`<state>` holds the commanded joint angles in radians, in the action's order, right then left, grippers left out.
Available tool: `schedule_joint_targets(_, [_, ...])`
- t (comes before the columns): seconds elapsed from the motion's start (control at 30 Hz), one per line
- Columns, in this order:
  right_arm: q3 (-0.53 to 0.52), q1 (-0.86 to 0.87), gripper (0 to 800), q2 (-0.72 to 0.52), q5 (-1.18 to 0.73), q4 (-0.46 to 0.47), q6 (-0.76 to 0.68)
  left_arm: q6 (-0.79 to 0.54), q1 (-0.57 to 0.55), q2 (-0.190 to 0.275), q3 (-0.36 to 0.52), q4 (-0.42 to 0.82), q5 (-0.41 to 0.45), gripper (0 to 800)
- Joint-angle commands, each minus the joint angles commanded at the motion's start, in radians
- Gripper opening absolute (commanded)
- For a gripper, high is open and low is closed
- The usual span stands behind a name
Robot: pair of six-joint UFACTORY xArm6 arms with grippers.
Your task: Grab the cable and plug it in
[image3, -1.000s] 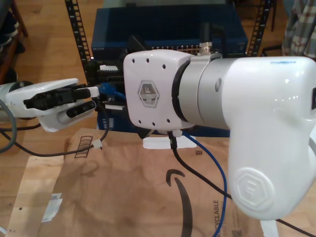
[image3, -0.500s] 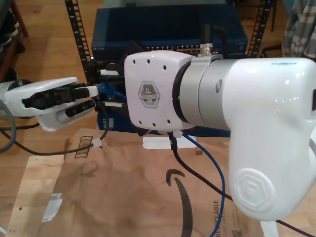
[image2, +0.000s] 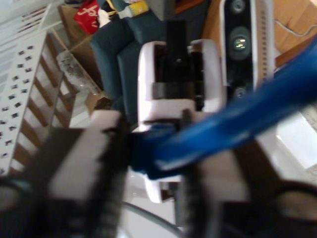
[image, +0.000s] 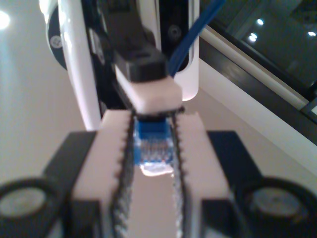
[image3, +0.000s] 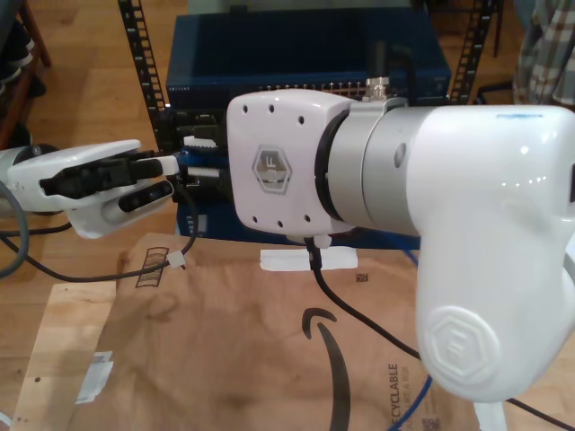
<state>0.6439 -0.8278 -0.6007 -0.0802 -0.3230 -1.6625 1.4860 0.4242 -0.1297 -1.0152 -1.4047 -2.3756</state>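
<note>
Clamping the clear plastic plug [image: 154,157] of the thin bright-blue Ethernet cable [image: 184,47], my first gripper [image: 153,163] has its white fingers [image: 198,148] drawn in until the black toothed pads press on both sides of the plug. The plug's blue boot points away from the camera. A white-tipped black finger [image: 148,87] of the facing gripper meets the boot's far end, and the cable runs on past it.

My second gripper [image2: 148,158] is closing on the same cable [image2: 237,116]. Its toothed pads [image2: 111,163] are on either side of the blue boot, though this picture is blurred. The cable leaves toward the camera as a thick blue streak. Straight ahead stands the other gripper's white housing [image2: 148,84], with a camera module [image2: 240,44] beside it.

At the centre and right of the exterior view a large white arm [image3: 449,224] reaches to the meeting point. At centre left, a smaller white arm [image3: 81,184] reaches toward a dark blue rack-mounted unit [image3: 305,54]. A short stretch of blue cable [image3: 411,401] shows at the lower right, on the brown cardboard sheet [image3: 225,350]. A thicker black cable [image3: 359,323] crosses that cardboard.
</note>
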Motion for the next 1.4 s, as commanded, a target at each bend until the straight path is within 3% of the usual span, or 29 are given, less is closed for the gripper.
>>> schedule_joint_targets(0.03, [-0.003,0.000,44,0.000,0.003,0.002,-0.009,0.000,0.000,0.000,-0.002,0.000,-0.006,402])
schedule_joint_targets(0.07, [-0.005,0.000,28,0.000,0.003,0.002,-0.012,0.000,0.000,0.000,-0.003,0.000,-0.012,502])
schedule_joint_targets(0.1, [-0.006,0.000,26,0.000,0.003,0.002,-0.014,0.000,0.000,0.000,-0.003,0.000,-0.012,509])
schedule_joint_targets(0.23, [-0.008,0.000,17,0.000,0.003,0.003,-0.014,0.002,0.002,0.000,-0.006,-0.002,-0.005,710])
schedule_joint_targets(0.27, [-0.008,0.002,14,0.000,0.003,0.002,-0.014,0.002,0.002,0.002,-0.011,0.000,0.000,792])
schedule_joint_targets(0.47, [-0.020,0.064,12,0.003,0.003,0.002,-0.014,-0.005,0.087,0.012,-0.124,0.006,0.106,798])
schedule_joint_targets(0.57, [-0.066,0.143,12,-0.002,0.006,0.005,-0.015,-0.006,0.144,0.012,-0.178,0.071,0.118,798])
schedule_joint_targets(0.7, [-0.098,0.238,12,-0.011,0.008,0.009,-0.014,-0.014,0.196,0.020,-0.229,0.244,0.140,798])
schedule_joint_targets(1.0, [-0.193,0.442,11,-0.032,0.064,0.028,-0.012,-0.187,0.261,0.112,-0.250,0.710,0.184,798])
schedule_joint_targets(1.2, [-0.255,0.500,10,-0.028,0.169,0.048,-0.012,-0.365,0.281,0.235,-0.140,1.028,0.195,798])
schedule_joint_targets(1.4, [-0.333,0.514,10,-0.028,0.315,0.057,-0.011,-0.488,0.282,0.399,0.133,1.275,0.367,798])
